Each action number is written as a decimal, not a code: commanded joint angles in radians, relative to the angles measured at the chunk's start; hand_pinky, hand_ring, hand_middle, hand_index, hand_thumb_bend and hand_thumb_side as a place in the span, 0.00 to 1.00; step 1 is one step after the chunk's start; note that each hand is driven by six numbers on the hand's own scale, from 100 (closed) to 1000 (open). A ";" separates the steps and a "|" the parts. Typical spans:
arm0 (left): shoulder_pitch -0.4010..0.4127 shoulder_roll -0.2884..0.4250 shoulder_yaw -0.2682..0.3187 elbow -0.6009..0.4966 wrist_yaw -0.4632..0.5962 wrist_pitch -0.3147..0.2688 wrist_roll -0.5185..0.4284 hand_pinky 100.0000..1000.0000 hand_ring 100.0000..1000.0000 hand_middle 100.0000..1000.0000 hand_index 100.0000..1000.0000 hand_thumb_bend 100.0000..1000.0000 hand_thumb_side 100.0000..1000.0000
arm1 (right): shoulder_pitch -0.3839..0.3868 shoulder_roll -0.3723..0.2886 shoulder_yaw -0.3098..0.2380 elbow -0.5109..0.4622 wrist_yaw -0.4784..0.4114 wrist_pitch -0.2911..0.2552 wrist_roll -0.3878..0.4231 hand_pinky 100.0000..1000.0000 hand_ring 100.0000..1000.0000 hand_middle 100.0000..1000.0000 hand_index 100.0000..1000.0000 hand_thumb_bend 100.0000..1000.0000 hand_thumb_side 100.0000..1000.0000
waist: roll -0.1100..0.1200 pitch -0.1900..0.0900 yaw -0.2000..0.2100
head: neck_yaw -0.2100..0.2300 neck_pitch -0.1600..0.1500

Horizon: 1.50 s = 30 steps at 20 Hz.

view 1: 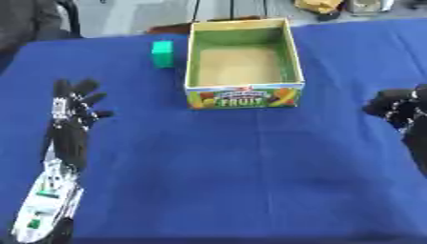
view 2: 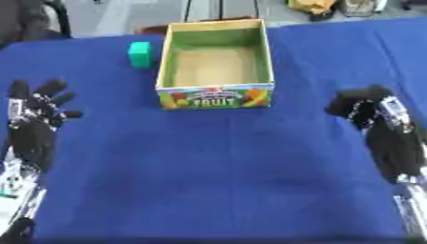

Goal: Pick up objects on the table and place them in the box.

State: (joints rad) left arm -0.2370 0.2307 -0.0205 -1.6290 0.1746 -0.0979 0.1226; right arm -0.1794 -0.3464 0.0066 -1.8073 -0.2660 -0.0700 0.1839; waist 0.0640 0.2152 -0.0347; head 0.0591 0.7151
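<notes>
Left eye view first: we've got a small green rectangular block standing on the blue cloth-covered table up near the far edge, just beside the left wall of the open cardboard fruit box. The block looks plain and matte, a bit taller than wide, its long axis running roughly toward the far edge. The box is squarish with green inner walls, a tan bare floor and a printed front panel reading FRUIT with colourful fruit pictures; its long sides run away from us. Our left hand is black, fingers straight and spread, pointing toward the far edge, holding nothing, over the left side of the table. Below it the forearm is white and silver.

Right eye view: the same block shows left of the box, with a narrow strip of cloth between them. Here we see our right hand better, near the right edge of the table: black, fingers curled in toward the palm, and we can't spot anything inside them. The left hand sits at the left edge, open.
</notes>
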 commanded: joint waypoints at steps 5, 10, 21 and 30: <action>-0.013 0.026 0.010 -0.025 -0.006 -0.001 -0.004 0.61 0.84 0.82 0.89 0.48 1.00 | -0.010 -0.008 -0.008 -0.019 -0.004 -0.003 0.002 0.79 0.65 0.58 0.69 0.00 0.92 | -0.004 -0.012 0.000 | -0.003 -0.006; -0.020 0.039 0.013 -0.027 -0.015 0.003 -0.007 0.61 0.84 0.82 0.89 0.48 0.98 | -0.010 -0.009 -0.008 -0.019 -0.004 -0.003 0.003 0.79 0.65 0.58 0.69 0.00 0.92 | -0.003 -0.012 -0.001 | -0.006 -0.005; -0.203 0.305 0.006 -0.001 -0.183 0.157 -0.159 0.69 0.80 0.77 0.91 0.62 0.39 | 0.006 -0.023 -0.011 -0.013 0.003 -0.001 0.001 0.79 0.65 0.58 0.69 0.00 0.93 | 0.026 -0.030 0.000 | -0.009 0.011; -0.434 0.537 -0.156 0.226 -0.326 0.266 -0.302 0.77 0.79 0.80 0.94 0.64 0.28 | 0.009 -0.033 0.000 -0.010 0.010 0.004 0.010 0.79 0.65 0.58 0.69 0.00 0.94 | 0.054 -0.023 -0.046 | 0.018 0.011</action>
State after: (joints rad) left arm -0.6494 0.6993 -0.1664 -1.4223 -0.1301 0.1604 -0.1600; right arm -0.1591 -0.3557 0.0072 -1.8061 -0.2642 -0.0652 0.1899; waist 0.1230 0.2057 -0.0857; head 0.0698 0.7245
